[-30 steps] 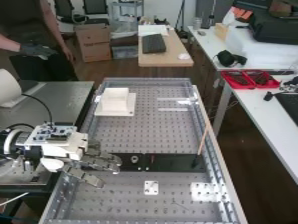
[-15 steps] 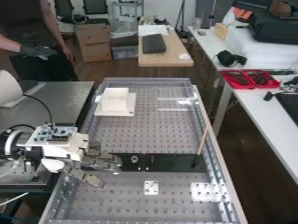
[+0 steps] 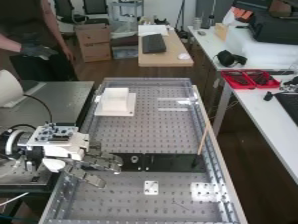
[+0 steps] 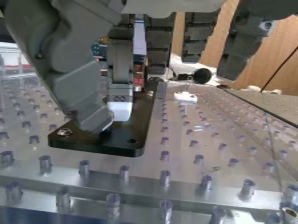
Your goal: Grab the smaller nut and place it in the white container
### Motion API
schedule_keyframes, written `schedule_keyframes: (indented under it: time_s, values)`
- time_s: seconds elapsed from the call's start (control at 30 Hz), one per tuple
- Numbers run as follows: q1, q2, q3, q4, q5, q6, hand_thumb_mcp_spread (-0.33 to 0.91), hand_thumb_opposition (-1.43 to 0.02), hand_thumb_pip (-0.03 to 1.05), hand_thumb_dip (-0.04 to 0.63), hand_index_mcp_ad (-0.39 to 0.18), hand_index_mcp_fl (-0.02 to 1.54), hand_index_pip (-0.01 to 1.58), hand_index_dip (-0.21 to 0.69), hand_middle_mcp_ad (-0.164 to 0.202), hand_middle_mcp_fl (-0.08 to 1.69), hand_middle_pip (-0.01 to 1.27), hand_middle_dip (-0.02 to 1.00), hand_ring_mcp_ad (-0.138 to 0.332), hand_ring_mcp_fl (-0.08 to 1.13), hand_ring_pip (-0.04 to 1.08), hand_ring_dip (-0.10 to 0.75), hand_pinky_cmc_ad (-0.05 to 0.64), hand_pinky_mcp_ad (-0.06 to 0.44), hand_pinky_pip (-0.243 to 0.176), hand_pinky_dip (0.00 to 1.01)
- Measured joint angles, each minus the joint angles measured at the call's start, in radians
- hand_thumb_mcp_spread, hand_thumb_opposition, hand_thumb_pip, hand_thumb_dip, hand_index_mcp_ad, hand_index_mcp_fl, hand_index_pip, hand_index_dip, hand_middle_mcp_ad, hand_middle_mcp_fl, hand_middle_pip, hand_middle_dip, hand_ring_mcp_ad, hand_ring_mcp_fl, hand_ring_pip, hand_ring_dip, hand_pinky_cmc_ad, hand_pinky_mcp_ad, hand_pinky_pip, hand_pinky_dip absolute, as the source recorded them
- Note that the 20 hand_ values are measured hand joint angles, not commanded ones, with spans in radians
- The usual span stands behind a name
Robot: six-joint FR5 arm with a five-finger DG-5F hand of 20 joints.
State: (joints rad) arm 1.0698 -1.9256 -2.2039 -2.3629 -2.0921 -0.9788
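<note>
Presently: pick-up step, by judgement; delivery to the white container (image 3: 116, 95) outstanding.
Hand (image 3: 103, 162), one: low over the black bar (image 3: 174, 163); how far closed, and on what, cannot tell.
Smaller nut: exact place cannot be told, presumably by the hand.
Round metal part (image 4: 64, 132), one: at the bar's corner, identity uncertain.
Bearing (image 3: 134, 159), one: on the bar, beside the hand.
Next move: secure a firm hold, then lift straight up, neighbours undisturbed.
</note>
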Motion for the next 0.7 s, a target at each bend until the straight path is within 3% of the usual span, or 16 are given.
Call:
schedule_keyframes:
  time_s: [0.57, 0.7]
  values:
    - [0.003, -0.004, -0.001, 0.009, 0.0, 0.001, 0.43, -0.82, 0.76, 0.204, -0.12, 0.18, 1.54, 0.126, 0.047, 0.2, 0.11, 0.24, 0.131, 0.0, 0.09, 0.127, 0.328, 0.291, 0.063, 0.19]
    - [0.005, -0.003, -0.002, 0.012, 0.002, 0.003, 0.43, -0.83, 0.75, 0.204, -0.12, 0.21, 1.52, 0.117, 0.044, 0.2, 0.11, 0.24, 0.112, 0.0, 0.09, 0.127, 0.328, 0.295, 0.075, 0.19]
